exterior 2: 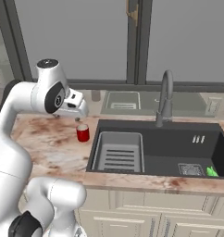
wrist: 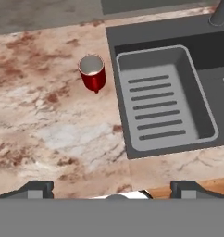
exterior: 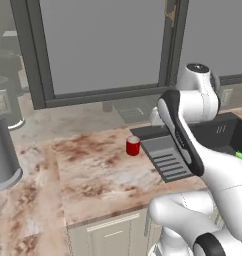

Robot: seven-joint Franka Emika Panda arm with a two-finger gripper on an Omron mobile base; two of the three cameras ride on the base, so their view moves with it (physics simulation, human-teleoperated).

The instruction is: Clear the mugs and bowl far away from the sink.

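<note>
Red mug (exterior: pixel 133 146) in my left base view — upright on the marbled counter (exterior: pixel 88 170), just beside the sink's (exterior: pixel 220 132) left edge, near the grey drainer insert (exterior: pixel 168 157). From the right base view the mug (exterior 2: pixel 83 133) stands below the gripper (exterior 2: pixel 79 111), clear of it. In the hand view its mouth (wrist: pixel 91 65) faces up; I judge it light, rigid and glazed-slick, so I'd pinch across the wall below the rim. My jaws stand fully spread — holding nothing.
</note>
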